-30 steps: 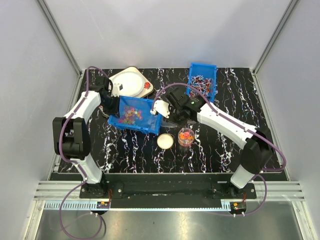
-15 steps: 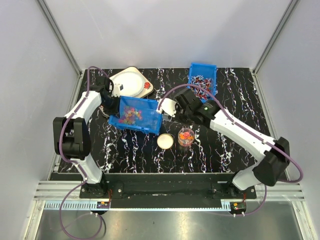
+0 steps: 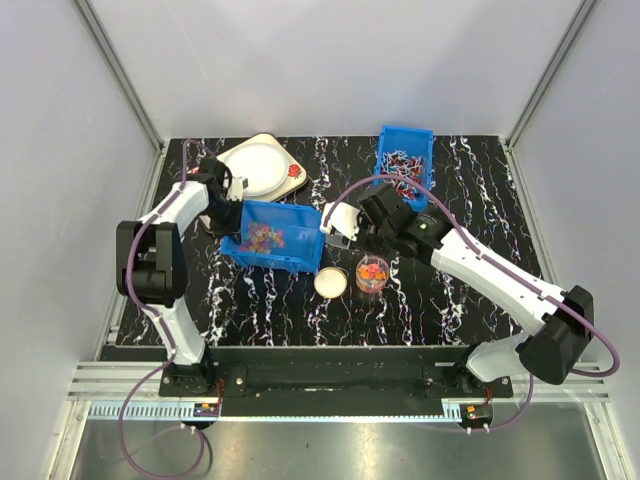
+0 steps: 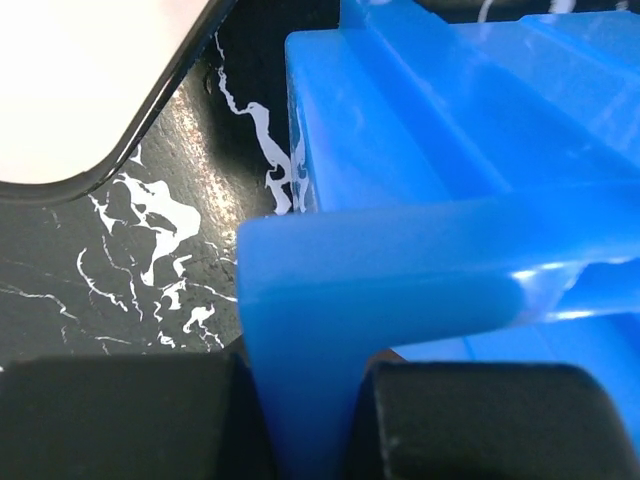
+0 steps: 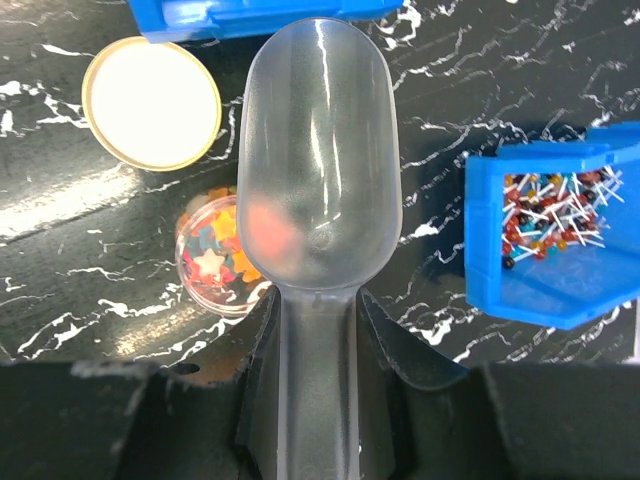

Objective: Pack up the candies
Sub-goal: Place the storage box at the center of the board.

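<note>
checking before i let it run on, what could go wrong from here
The left hand pinches only the thin rim of the bin; it may slip and spill candies. The scoop in the right hand hangs near the small open cup; a knock could tip it.

Left hand point(image 4: 305, 420) clamped, right hand point(image 5: 318, 345) gripping

There were two blue bins, the left bin point(image 3: 275, 260) and the right bin point(image 3: 408, 131), one cup point(image 3: 372, 273), one lid point(image 3: 331, 282), one scoop point(image 5: 320, 160) and one white scale point(image 3: 258, 166). The candies point(image 3: 262, 236) and the wrapped sweets point(image 5: 555, 205) were each too many to count.
</note>
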`<state>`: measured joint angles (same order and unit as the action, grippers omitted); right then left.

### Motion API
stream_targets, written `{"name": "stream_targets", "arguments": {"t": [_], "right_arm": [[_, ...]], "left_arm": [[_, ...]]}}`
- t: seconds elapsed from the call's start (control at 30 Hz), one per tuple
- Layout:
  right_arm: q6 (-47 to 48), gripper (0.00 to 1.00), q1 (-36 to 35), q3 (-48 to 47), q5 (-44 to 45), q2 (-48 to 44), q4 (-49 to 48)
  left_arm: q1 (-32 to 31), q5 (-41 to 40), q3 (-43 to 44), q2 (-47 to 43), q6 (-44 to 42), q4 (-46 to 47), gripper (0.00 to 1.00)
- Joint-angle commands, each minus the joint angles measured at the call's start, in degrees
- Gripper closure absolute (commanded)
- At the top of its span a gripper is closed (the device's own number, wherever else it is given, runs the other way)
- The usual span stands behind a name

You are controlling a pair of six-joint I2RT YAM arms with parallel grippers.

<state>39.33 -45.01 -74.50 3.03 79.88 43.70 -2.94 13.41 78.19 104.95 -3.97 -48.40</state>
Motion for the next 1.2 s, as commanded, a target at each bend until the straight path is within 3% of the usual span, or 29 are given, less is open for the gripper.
{"name": "stream_targets", "arguments": {"t": [0.0, 0.27, 0.47, 0.87, 1.17], "right_arm": [[-0.40, 1.00, -0.51, 0.32, -2.76, -2.09, -3.01], [-0.31, 1.00, -0.43, 0.67, -2.85, -2.44, -3.01], [-0.31, 1.00, -0.51, 0.41, -2.85, -2.62, -3.01], [-0.57, 1.00, -0.51, -1.26, -4.61, -1.57, -3.10], [0.74, 1.00, -0.43, -2.23, -7.95, -1.48, -5.81]], "left_arm": [[0.74, 0.66, 3.28, 0.87, 1.86, 0.50, 1.00], [1.44, -0.40, 3.63, 2.63, 2.47, 0.68, 1.00], [1.80, 0.74, 3.98, 2.55, 2.65, 0.68, 0.84], [2.94, 3.46, 3.98, -0.52, 3.53, 2.08, 0.62], [8.74, 17.51, 3.81, -13.97, 1.07, 5.07, 0.45]]}}
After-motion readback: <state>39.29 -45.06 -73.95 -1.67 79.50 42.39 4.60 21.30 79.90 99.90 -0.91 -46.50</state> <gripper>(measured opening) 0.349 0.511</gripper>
